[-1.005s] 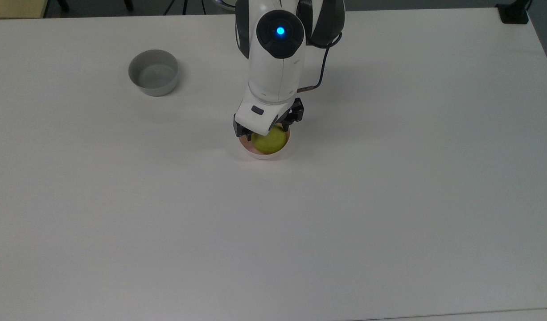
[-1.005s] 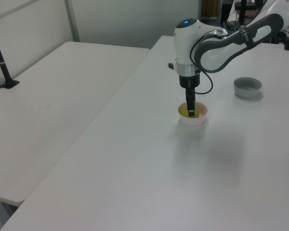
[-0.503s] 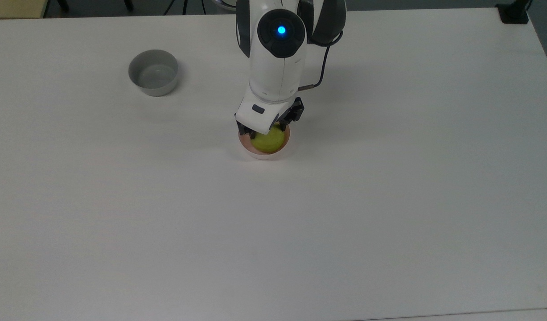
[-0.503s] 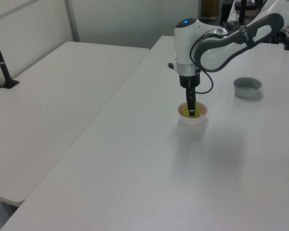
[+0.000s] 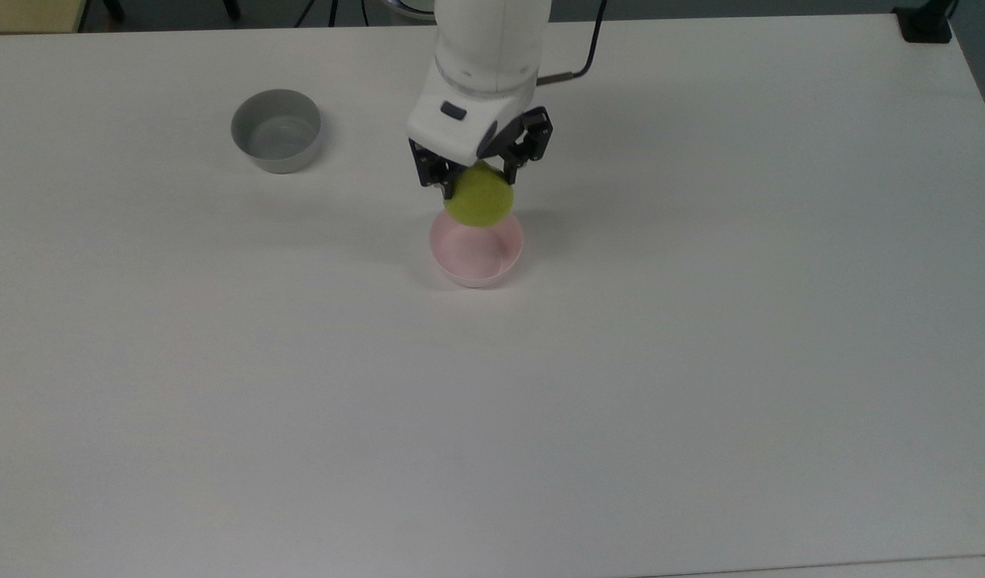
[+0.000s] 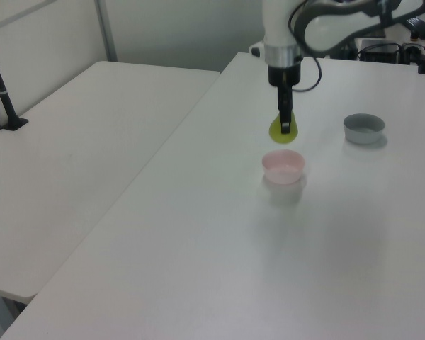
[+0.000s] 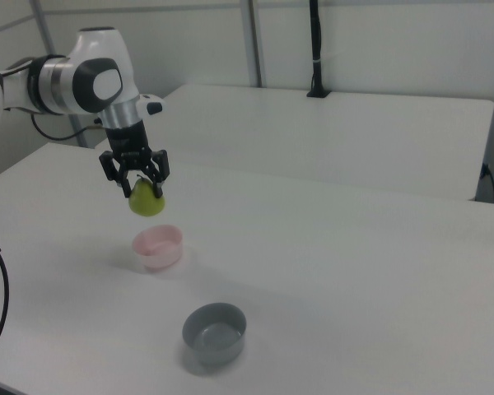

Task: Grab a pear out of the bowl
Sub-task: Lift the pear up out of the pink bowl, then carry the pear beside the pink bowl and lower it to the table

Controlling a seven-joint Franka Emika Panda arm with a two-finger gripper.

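Note:
The yellow-green pear (image 5: 478,201) (image 6: 280,132) (image 7: 146,202) hangs in the air above the pale pink bowl (image 5: 477,250) (image 6: 283,166) (image 7: 157,246), clear of its rim. My gripper (image 5: 477,183) (image 6: 285,127) (image 7: 140,184) points straight down and is shut on the pear's upper part, a black finger on each side. The pink bowl stands hollow and bare on the white table (image 5: 701,321).
A grey bowl (image 5: 276,130) (image 6: 363,128) (image 7: 215,332) stands apart from the pink one, toward the top view's upper left. A second white table (image 6: 78,149) (image 7: 337,140) adjoins this one. A black post (image 7: 314,49) rises at its far side.
The gripper has risen out of the pink bowl with the pear held in it. The bowl stays where it was, now with nothing inside.

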